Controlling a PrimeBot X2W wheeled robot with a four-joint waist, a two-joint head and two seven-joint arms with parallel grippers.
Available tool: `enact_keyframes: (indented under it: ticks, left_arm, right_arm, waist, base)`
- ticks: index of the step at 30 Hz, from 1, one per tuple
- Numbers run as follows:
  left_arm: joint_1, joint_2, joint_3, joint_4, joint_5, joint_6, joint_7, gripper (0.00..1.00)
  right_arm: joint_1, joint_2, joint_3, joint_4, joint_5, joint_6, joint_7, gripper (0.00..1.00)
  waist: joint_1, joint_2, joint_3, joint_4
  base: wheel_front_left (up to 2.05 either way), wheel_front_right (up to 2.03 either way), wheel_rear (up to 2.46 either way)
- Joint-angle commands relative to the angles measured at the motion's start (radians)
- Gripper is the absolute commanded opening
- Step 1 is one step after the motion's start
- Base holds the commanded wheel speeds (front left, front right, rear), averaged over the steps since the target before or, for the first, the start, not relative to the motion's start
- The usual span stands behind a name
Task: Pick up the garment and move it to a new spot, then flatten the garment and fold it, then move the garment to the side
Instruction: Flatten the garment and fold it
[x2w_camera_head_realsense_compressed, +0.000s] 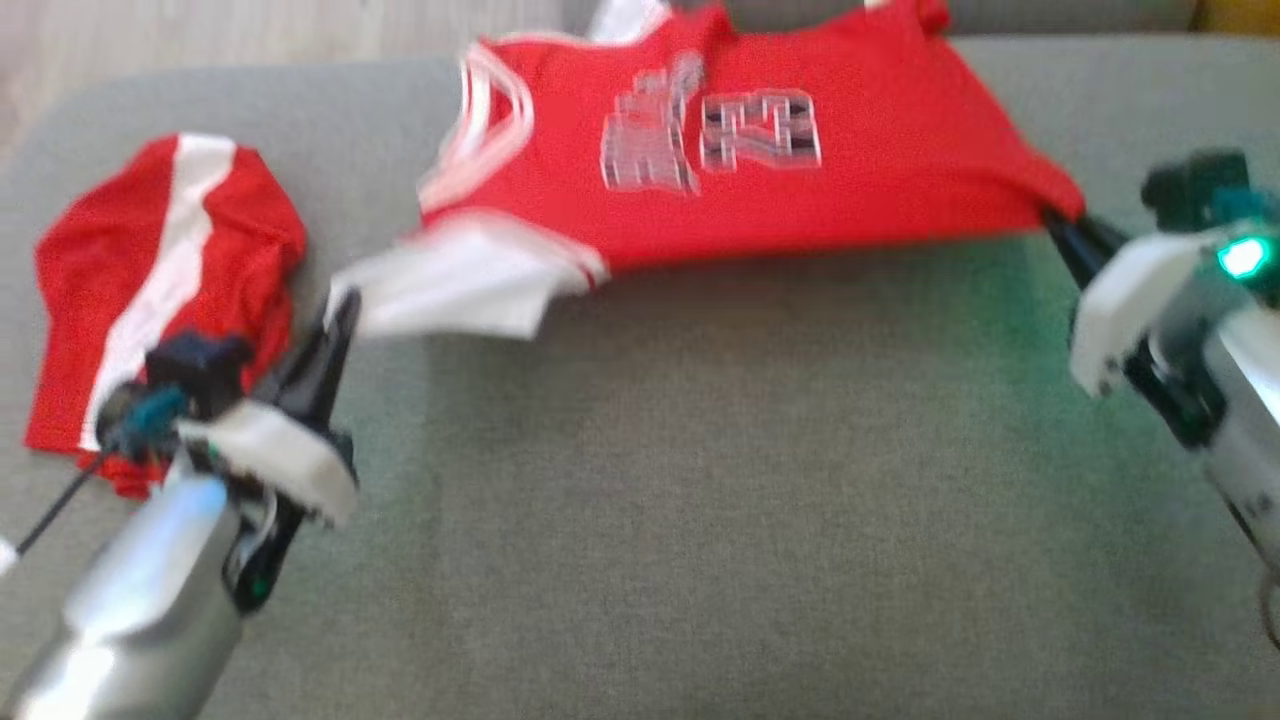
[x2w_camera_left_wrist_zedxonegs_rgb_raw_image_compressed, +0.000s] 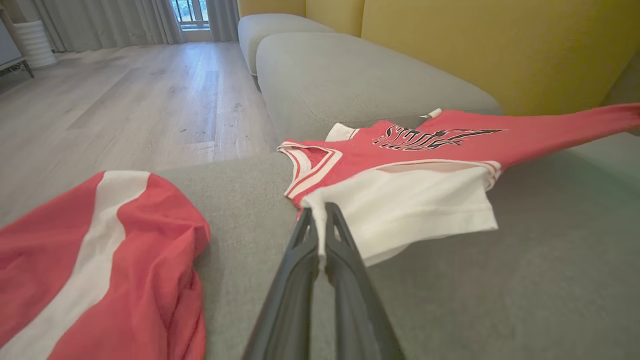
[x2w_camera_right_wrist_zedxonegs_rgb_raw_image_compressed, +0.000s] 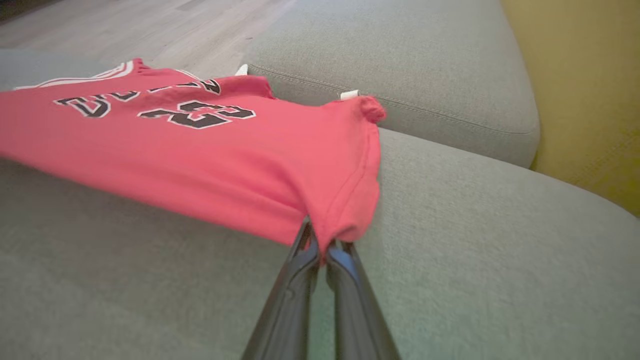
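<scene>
I am seeing my left gripper (x2w_camera_left_wrist_zedxonegs_rgb_raw_image_compressed: 320, 212) pinching, its fingers pressed together, a white corner of the red jersey (x2w_camera_left_wrist_zedxonegs_rgb_raw_image_compressed: 440, 142); my right gripper (x2w_camera_right_wrist_zedxonegs_rgb_raw_image_compressed: 322, 240), likewise closed tight, is clamping the red corner at the opposite end; between the two, the near edge of the jersey is hanging stretched and lifted just off the grey sofa seat (x2w_camera_head_realsense_compressed: 720, 480), while its far edge is lying towards the back of the cushion. On the chest, black print edged in white is showing; in the right wrist view I am reading the number as 23, and the word beside it is too skewed for me to make out. White-and-red banding is running round the armhole near my left gripper. Further to my left, a second red garment with a white stripe (x2w_camera_head_realsense_compressed: 160, 290) is lying crumpled on the same seat, apart from the jersey; beyond the sofa, a yellow backrest (x2w_camera_left_wrist_zedxonegs_rgb_raw_image_compressed: 475, 45) and a pale wooden floor (x2w_camera_left_wrist_zedxonegs_rgb_raw_image_compressed: 125, 100) are showing.
</scene>
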Motion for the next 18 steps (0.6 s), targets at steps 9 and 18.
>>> enact_keyframes:
  ticks: [9, 18]
  left_arm:
    - [0.192, 0.197, -0.014, -0.335, -0.103, 0.015, 0.171, 0.0]
    - [0.363, 0.306, -0.046, -0.593, -0.139, 0.104, 0.294, 0.0]
  right_arm:
    - [0.182, -0.202, 0.115, -0.182, 0.181, -0.001, 0.091, 0.0]
    - [0.321, -0.313, 0.192, -0.367, 0.347, -0.001, 0.255, 0.0]
  waist:
    - [0.0004, -0.0001, -0.131, 0.043]
    - [0.0004, -0.0001, -0.213, 0.042]
  base:
    - [0.0, 0.0, 0.0]
    - [0.0, 0.0, 0.0]
